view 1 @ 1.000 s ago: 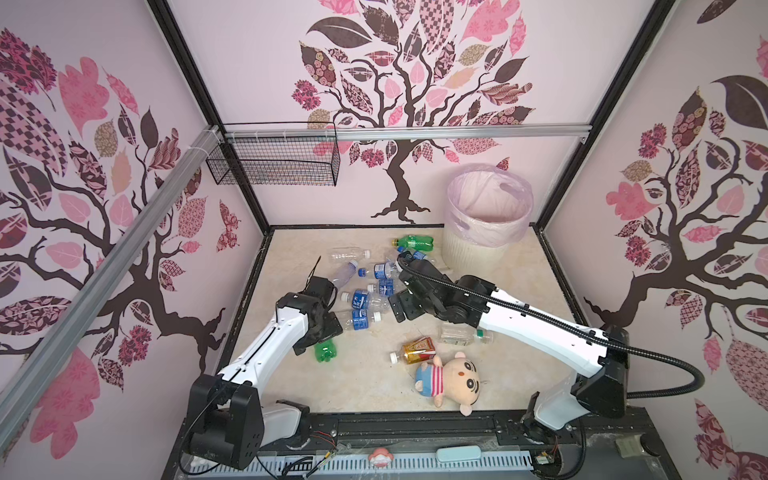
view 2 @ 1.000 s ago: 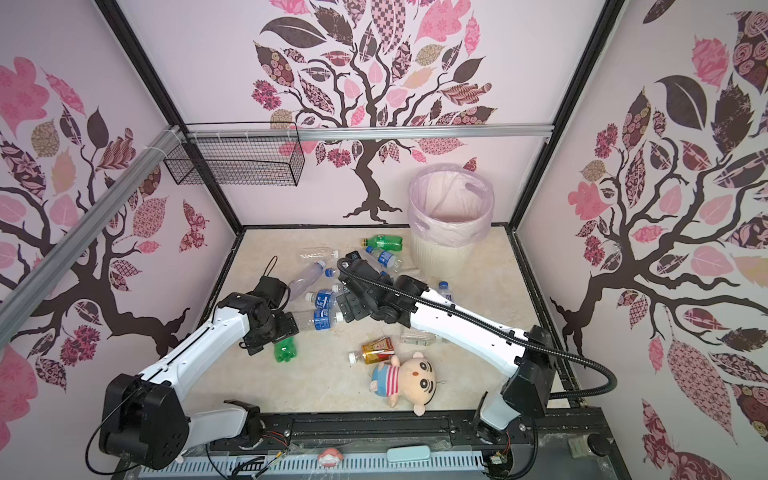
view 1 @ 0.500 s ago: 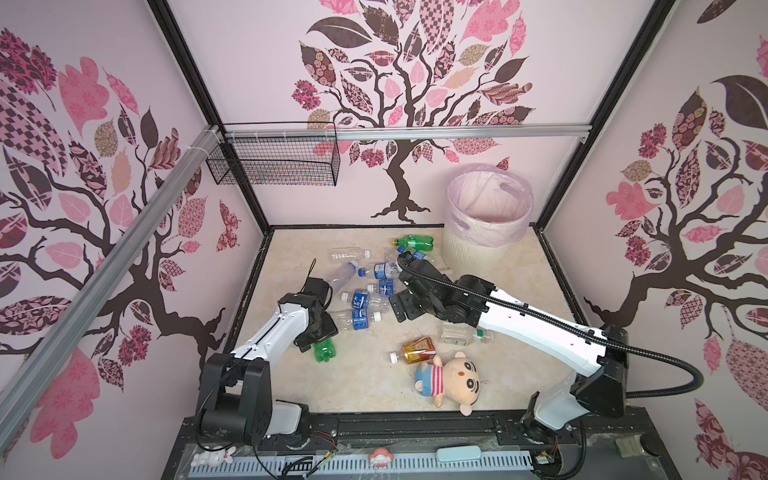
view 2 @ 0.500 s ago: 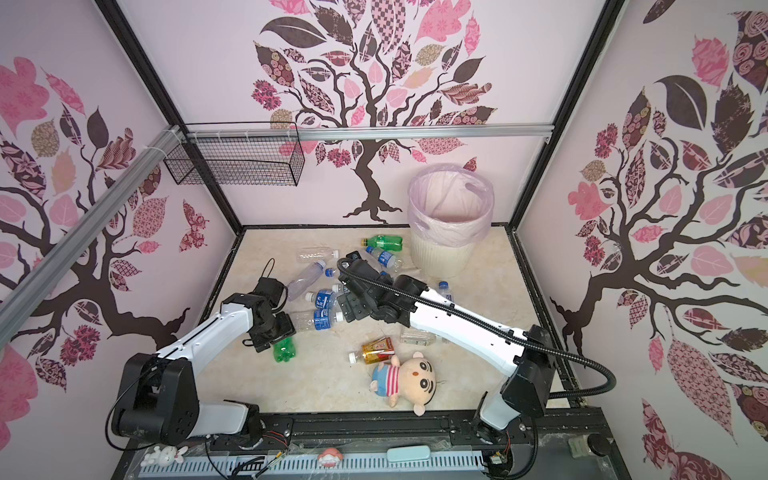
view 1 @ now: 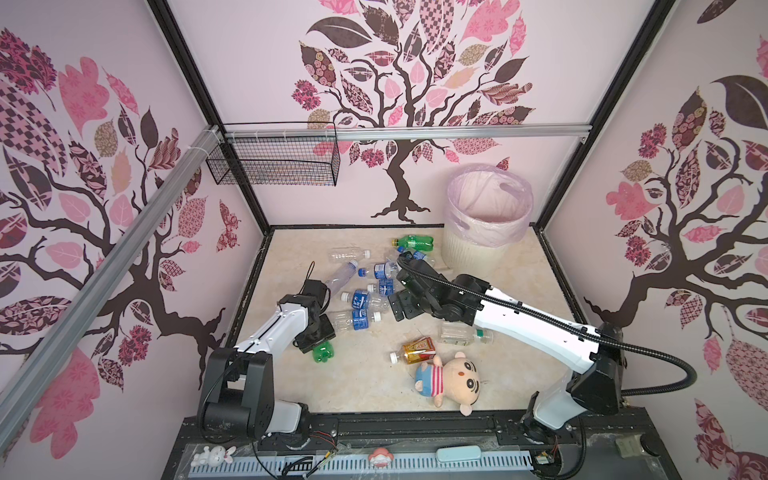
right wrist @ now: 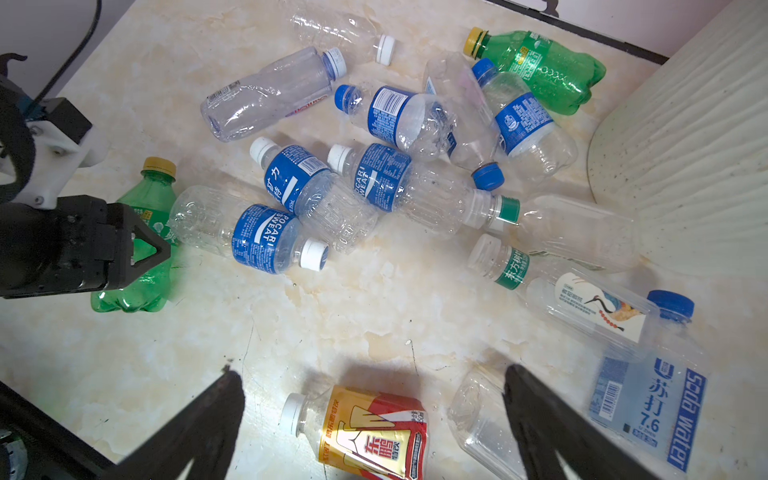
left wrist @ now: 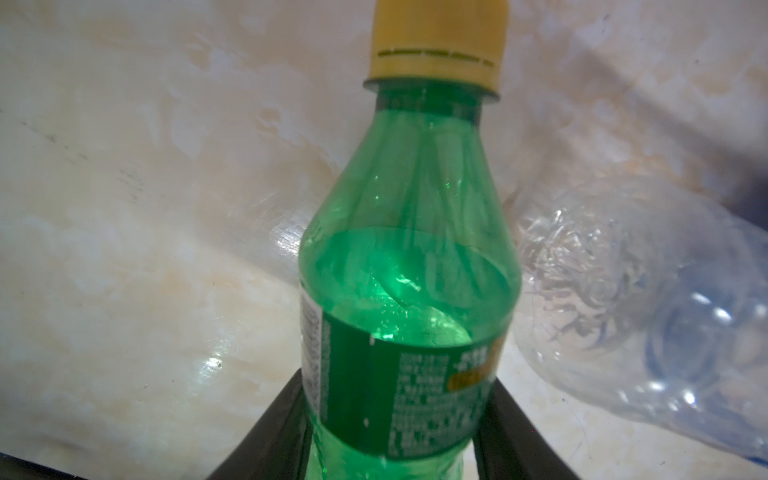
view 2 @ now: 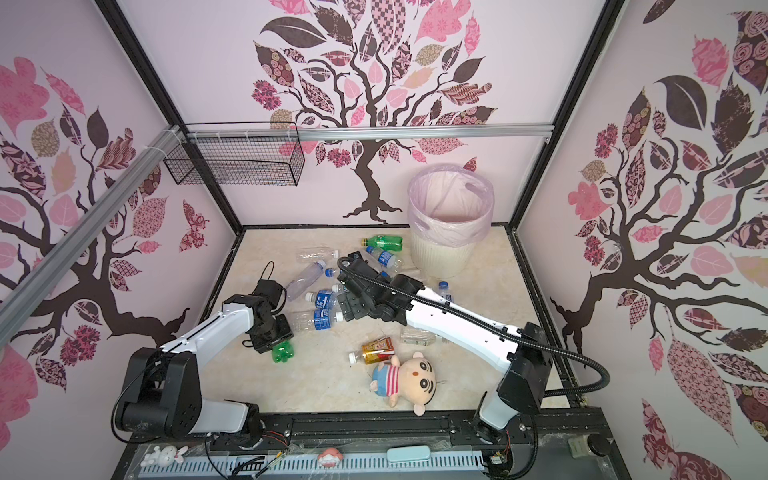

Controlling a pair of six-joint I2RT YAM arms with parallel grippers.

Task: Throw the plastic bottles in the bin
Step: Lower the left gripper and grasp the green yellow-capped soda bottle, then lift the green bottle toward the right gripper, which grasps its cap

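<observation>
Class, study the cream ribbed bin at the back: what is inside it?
Inside the bin only its pale pink bag shows, lining the inner wall. No bottle is visible there. The bottom is hidden behind the near rim, so what lies there cannot be told.

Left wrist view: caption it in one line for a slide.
Left gripper closing on a yellow-capped green bottle lying on the marbled table, a crumpled clear bottle beside it.

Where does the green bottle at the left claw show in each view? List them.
In a top view: green bottle, left of centre, base showing.
In a top view: same place.
Left wrist: mid-frame, between the left claw's fingers.
Right wrist: under that claw.
Shared landmark: blue-labelled clear bottle beside it.
</observation>
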